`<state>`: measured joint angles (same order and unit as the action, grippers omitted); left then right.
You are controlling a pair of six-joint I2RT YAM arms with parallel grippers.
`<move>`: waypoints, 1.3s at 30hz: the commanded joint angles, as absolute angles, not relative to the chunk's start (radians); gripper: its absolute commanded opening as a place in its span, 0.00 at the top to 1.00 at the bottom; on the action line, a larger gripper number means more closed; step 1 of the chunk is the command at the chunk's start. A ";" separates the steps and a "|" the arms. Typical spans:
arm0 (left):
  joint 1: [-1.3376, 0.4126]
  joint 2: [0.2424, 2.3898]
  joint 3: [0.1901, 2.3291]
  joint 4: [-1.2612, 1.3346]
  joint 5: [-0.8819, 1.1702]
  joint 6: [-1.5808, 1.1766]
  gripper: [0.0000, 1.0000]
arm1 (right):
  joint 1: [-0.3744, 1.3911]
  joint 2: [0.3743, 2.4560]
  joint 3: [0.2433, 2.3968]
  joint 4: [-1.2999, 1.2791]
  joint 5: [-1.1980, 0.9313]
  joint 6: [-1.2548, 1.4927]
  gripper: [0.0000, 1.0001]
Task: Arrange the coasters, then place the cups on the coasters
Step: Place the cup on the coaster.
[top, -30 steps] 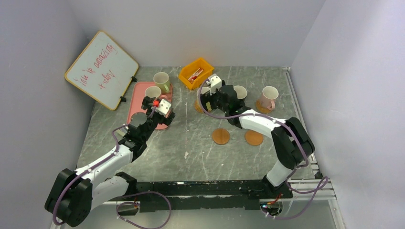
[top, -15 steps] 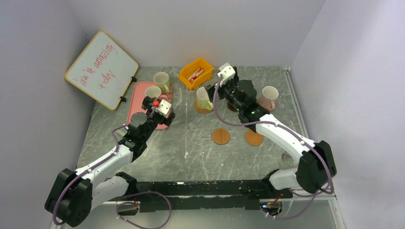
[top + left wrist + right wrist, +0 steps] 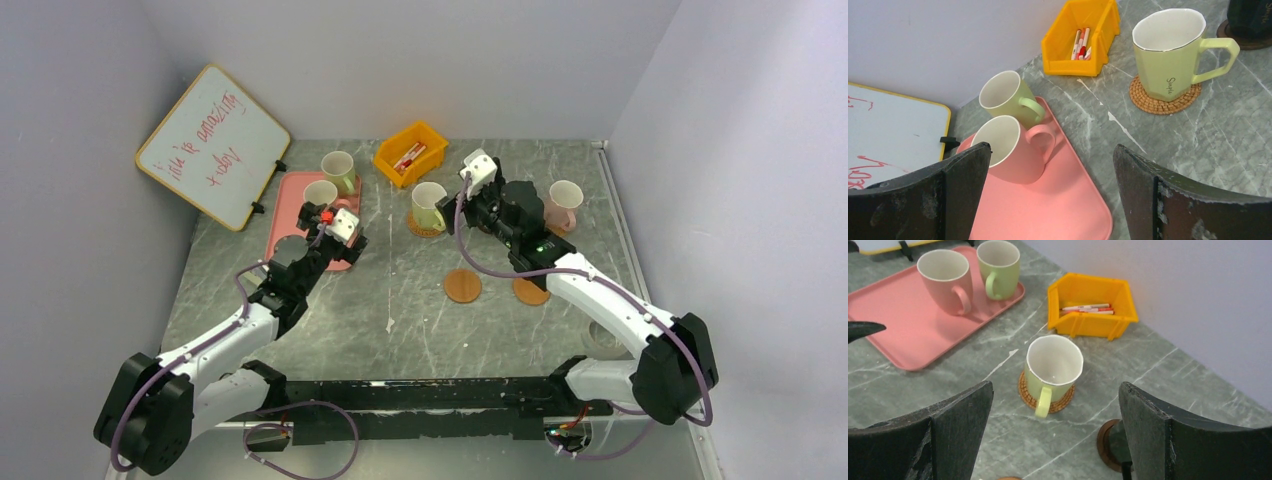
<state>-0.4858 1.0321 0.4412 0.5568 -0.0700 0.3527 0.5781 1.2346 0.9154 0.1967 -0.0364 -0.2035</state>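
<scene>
Grey marbled table carries everything, with a whiteboard leaning at its far left corner.

The left gripper hangs over the near part of the pink tray, its claw spread wide and holding nothing. The right gripper hovers above the far middle of the table, its claw also spread wide and empty.

The tray lies at far left, just in front of the whiteboard. A yellow bin with a few pens in it stands near the back wall, to the right of the tray.

Two cups stand on the tray's far end, touching or nearly so: a pale pink cup and behind it a pale green cup. A second green cup stands upright on the woven coaster, just in front of the bin. The black cup sits on the dark brown coaster to the right of that one; in the top view the right arm hides it. A second pink cup stands further right, its base partly hidden by the arm.

Two plain orange-brown coasters lie bare side by side nearer the arms, apart from each other; the right one is partly under the right arm.
</scene>
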 commanded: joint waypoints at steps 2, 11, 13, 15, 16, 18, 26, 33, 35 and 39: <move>-0.480 1.052 0.448 0.598 -0.110 0.351 0.03 | 0.575 1.236 0.889 0.234 -0.071 -0.180 0.01; -0.472 1.116 0.483 0.598 -0.206 0.336 0.03 | 0.577 1.237 0.872 0.240 -0.098 -0.168 0.04; -0.465 1.131 0.495 0.591 -0.212 0.329 0.03 | 0.577 1.232 0.874 0.236 -0.097 -0.165 0.05; -0.457 1.154 0.505 0.594 -0.222 0.327 0.03 | 0.577 1.227 0.872 0.240 -0.099 -0.162 0.05; -0.451 1.164 0.506 0.600 -0.225 0.324 0.03 | 0.577 1.225 0.869 0.241 -0.103 -0.161 0.05; -0.436 1.183 0.502 0.626 -0.244 0.303 0.03 | 0.577 1.224 0.869 0.240 -0.109 -0.160 0.05; -0.347 1.228 0.581 0.585 -0.205 0.249 0.02 | 0.577 1.248 0.864 0.241 -0.113 -0.166 0.05; -0.298 1.311 0.727 0.474 -0.183 0.271 0.04 | 0.577 1.245 0.859 0.242 -0.119 -0.164 0.05; -0.287 1.358 0.783 0.432 -0.187 0.276 0.04 | 0.578 1.240 0.858 0.241 -0.118 -0.164 0.05; -0.264 1.456 0.892 0.370 -0.182 0.264 0.04 | 0.577 1.229 0.859 0.239 -0.123 -0.163 0.05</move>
<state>-0.2840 1.3926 0.8017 0.4374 -0.1989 0.2825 0.5781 1.2510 0.8581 0.1955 -0.1078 -0.1719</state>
